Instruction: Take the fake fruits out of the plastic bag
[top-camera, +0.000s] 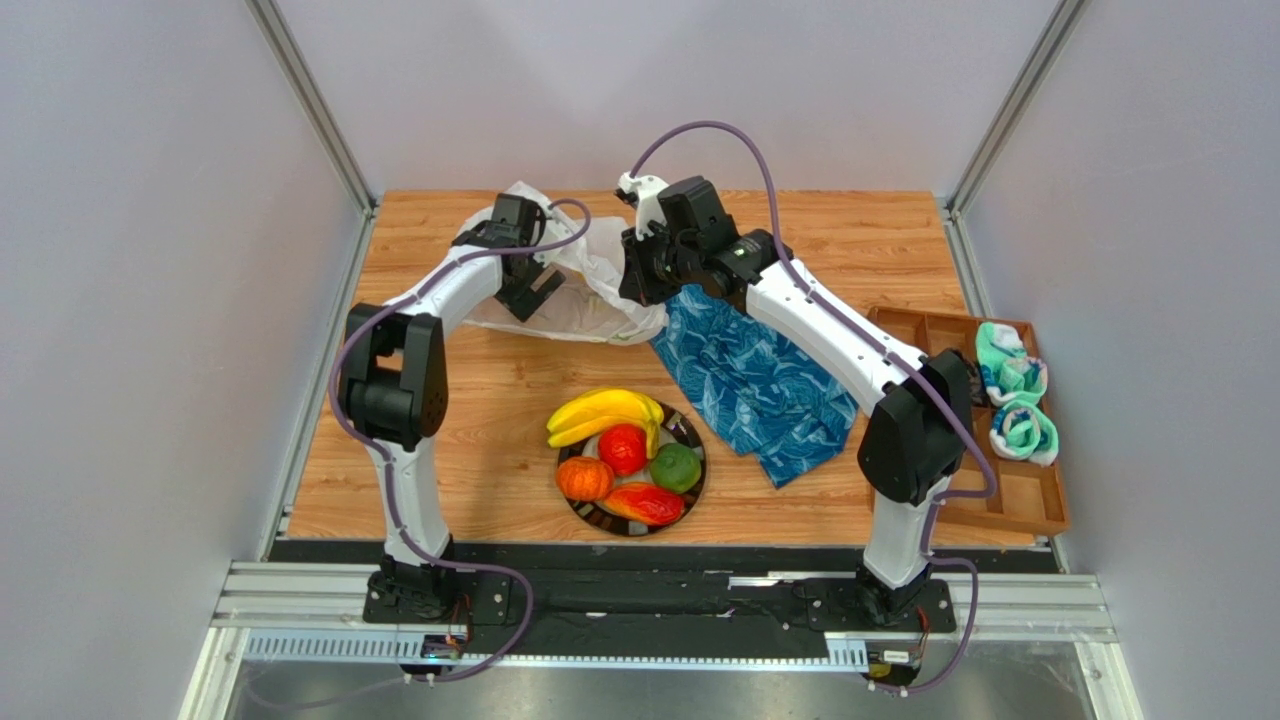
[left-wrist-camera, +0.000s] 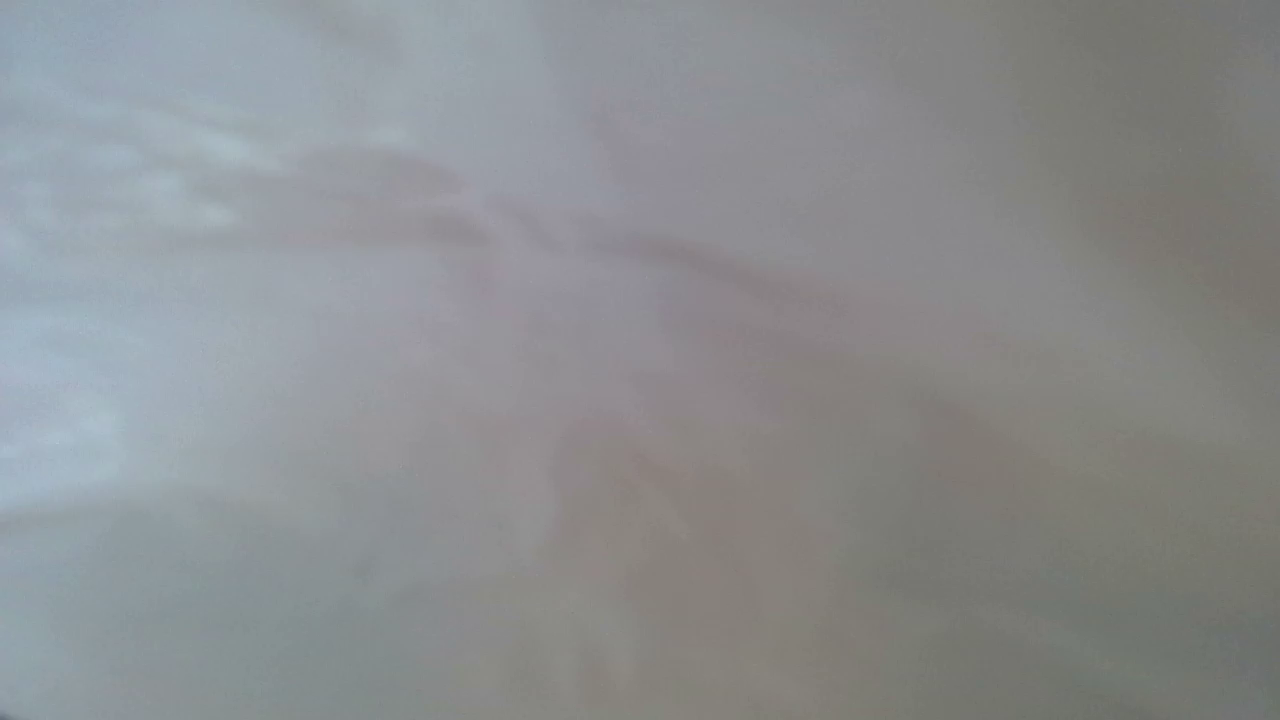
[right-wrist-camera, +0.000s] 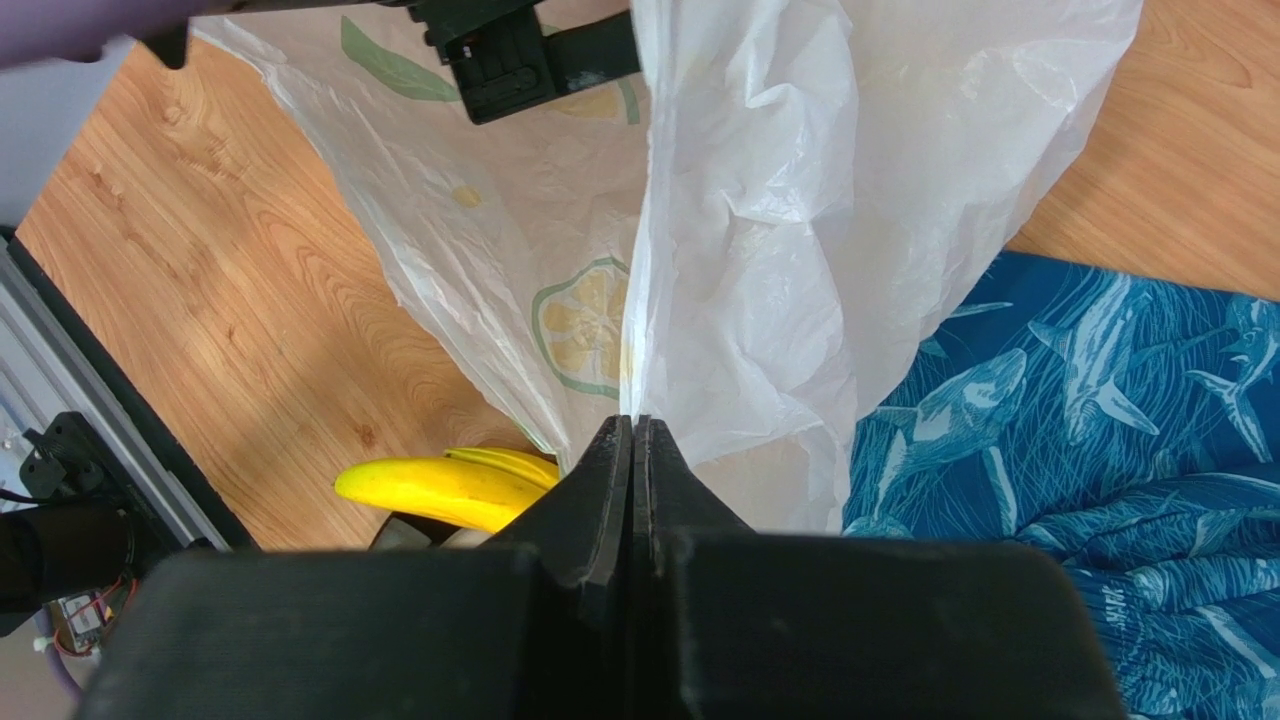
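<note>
The fake fruits lie together on a black-rimmed plate (top-camera: 699, 444): a yellow banana bunch (top-camera: 601, 413), a red round (top-camera: 622, 447), an orange one (top-camera: 583, 479), a green one (top-camera: 676, 468) and a red-orange mango shape (top-camera: 646, 504). The plastic bag (top-camera: 594, 285) lies crumpled at the back of the table. My right gripper (right-wrist-camera: 633, 428) is shut on a fold of the bag (right-wrist-camera: 781, 225), with the banana bunch (right-wrist-camera: 436, 488) below it. My left gripper (top-camera: 526, 293) hovers open over the bag's left side. Blurred bag film (left-wrist-camera: 601, 300) fills the left wrist view and hides its fingers.
A blue patterned cloth (top-camera: 751, 383) is spread right of the bag and under my right arm. A wooden tray (top-camera: 1037, 503) at the right edge holds teal-and-white rolled items (top-camera: 1010, 368). Metal frame posts stand at the back corners.
</note>
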